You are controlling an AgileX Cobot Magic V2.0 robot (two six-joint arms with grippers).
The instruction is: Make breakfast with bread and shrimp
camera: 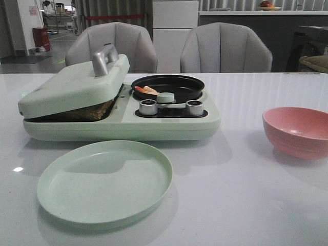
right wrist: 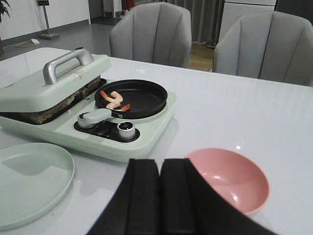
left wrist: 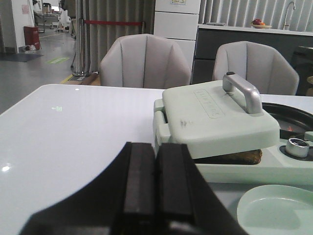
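A pale green breakfast maker [camera: 169, 125] stands on the white table. Its lid [camera: 72, 84] rests tilted over the bread [camera: 89, 111], whose brown edge shows under it, also in the left wrist view [left wrist: 230, 156] and the right wrist view [right wrist: 46, 115]. The shrimp [camera: 146, 90] lies in the black round pan [camera: 177, 82], also seen in the right wrist view [right wrist: 115, 99]. My left gripper [left wrist: 156, 147] is shut and empty, left of the maker. My right gripper [right wrist: 160, 164] is shut and empty, in front of the pink bowl. Neither gripper shows in the front view.
A pale green empty plate [camera: 105, 179] lies in front of the maker. A pink empty bowl [camera: 297, 130] stands at the right. Two metal knobs [camera: 148, 106] sit on the maker's front. Two grey chairs [camera: 225, 48] stand behind the table.
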